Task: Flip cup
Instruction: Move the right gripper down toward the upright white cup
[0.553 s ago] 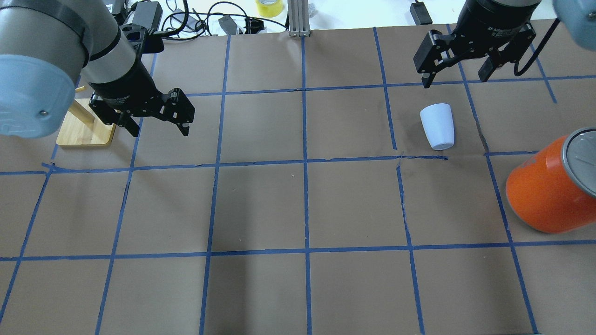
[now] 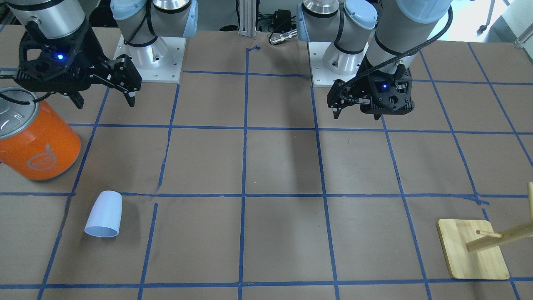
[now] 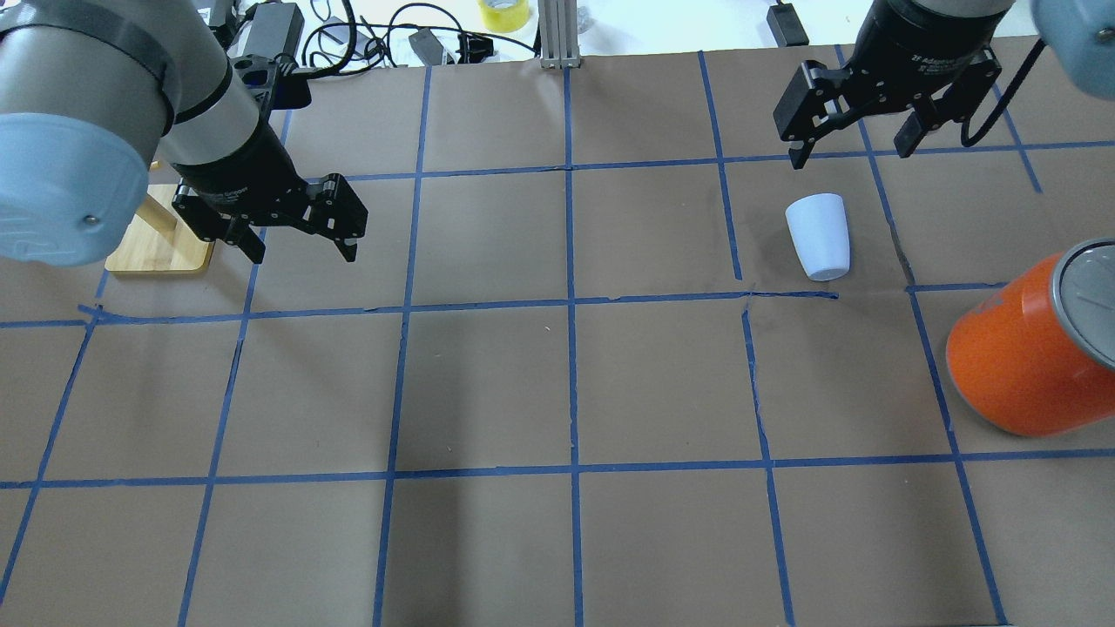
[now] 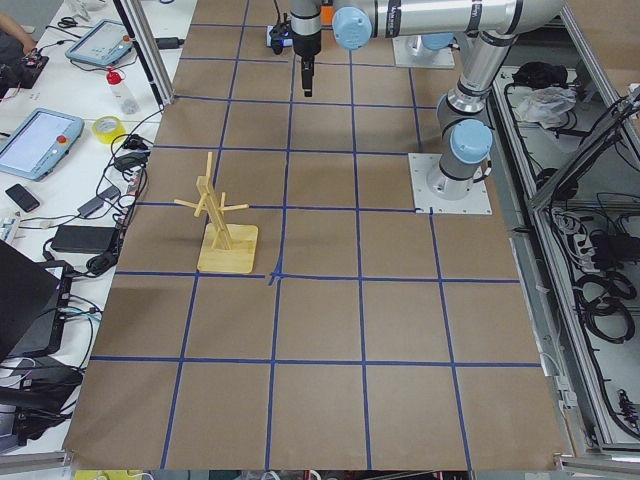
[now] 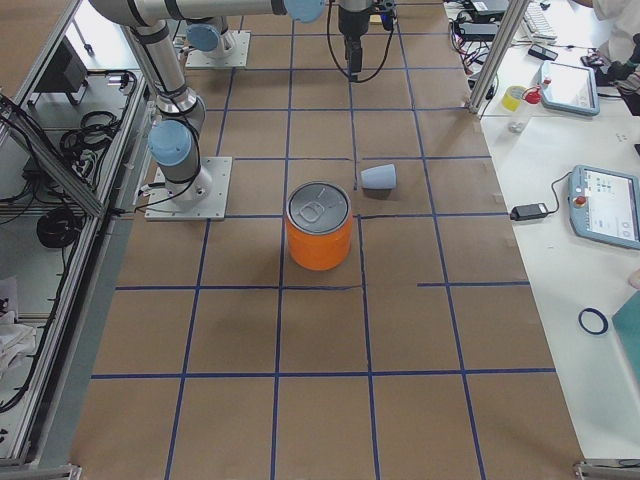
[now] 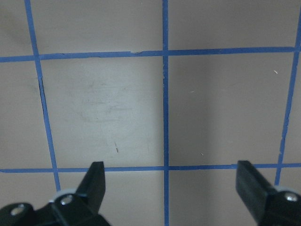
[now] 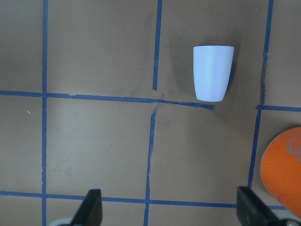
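The cup (image 3: 819, 237) is a small pale lavender-blue tumbler lying on its side on the brown paper, wide mouth pointing away from the robot. It also shows in the front view (image 2: 104, 213), the right side view (image 5: 379, 177) and the right wrist view (image 7: 213, 73). My right gripper (image 3: 849, 154) is open and empty, hovering above the table just beyond the cup; it also shows in the front view (image 2: 106, 101). My left gripper (image 3: 302, 254) is open and empty, far to the left over bare paper; it also shows in the front view (image 2: 358, 116).
A big orange can (image 3: 1019, 357) with a silver lid stands at the right edge, close to the cup. A wooden peg stand (image 2: 472, 250) sits by the left arm. Cables and a tape roll (image 3: 503, 13) lie beyond the table's far edge.
Both arms have shifted only slightly, with grippers still open. The cup and the can have not moved.
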Available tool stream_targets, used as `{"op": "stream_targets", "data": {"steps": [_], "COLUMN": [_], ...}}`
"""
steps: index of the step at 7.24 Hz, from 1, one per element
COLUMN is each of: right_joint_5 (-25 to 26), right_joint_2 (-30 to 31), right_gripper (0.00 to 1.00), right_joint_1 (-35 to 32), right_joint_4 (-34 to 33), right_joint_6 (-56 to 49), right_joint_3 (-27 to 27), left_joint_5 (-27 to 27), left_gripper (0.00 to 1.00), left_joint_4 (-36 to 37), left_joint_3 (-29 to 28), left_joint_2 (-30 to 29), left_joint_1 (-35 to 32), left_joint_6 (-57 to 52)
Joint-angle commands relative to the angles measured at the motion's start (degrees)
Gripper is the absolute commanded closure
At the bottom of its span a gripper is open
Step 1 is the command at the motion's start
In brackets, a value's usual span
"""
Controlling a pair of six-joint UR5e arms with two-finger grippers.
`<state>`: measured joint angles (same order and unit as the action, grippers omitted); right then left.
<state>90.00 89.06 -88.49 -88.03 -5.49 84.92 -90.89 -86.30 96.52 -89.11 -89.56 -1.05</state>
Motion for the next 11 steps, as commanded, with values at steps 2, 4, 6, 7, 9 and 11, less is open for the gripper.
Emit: {"op": "stream_targets", "data": {"steps": [2, 4, 6, 7, 9, 11], "right_joint_5": [-0.8, -0.2, 0.0, -0.8, -0.4, -0.6], "right_joint_2": [-0.5, -7.7, -15.4, -18.7, -24.3, -25.8], "right_gripper": [0.0, 0.0, 0.0, 0.0, 0.0, 0.0], "right_joint_1": [2.0, 3.7, 5.1, 8.5, 9.3, 9.3], "right_joint_4": [-2.7, -14.7, -19.3, -21.6, -28.4, -33.4], "right_joint_6": [-0.7, -0.6, 0.2, -0.7, 0.5, 2.7], "right_joint_3": [0.1, 0.2, 0.2, 0.2, 1.5, 6.5], "left_joint_5": [0.0, 0.2, 0.3, 0.3, 0.4, 0.2], "left_gripper": [0.0, 0.0, 0.0, 0.0, 0.0, 0.0], "left_joint_4": [0.3, 0.5, 1.1, 3.0, 3.1, 3.0], "left_joint_3": [-0.7, -0.8, -0.8, -0.9, -0.2, -0.1], "left_joint_2": [0.5, 0.5, 0.3, -0.2, -0.9, -0.2], "left_joint_1": [0.0, 0.0, 0.0, 0.0, -0.2, -0.3], "left_joint_6": [0.0, 0.0, 0.1, -0.7, 0.0, -0.3]}}
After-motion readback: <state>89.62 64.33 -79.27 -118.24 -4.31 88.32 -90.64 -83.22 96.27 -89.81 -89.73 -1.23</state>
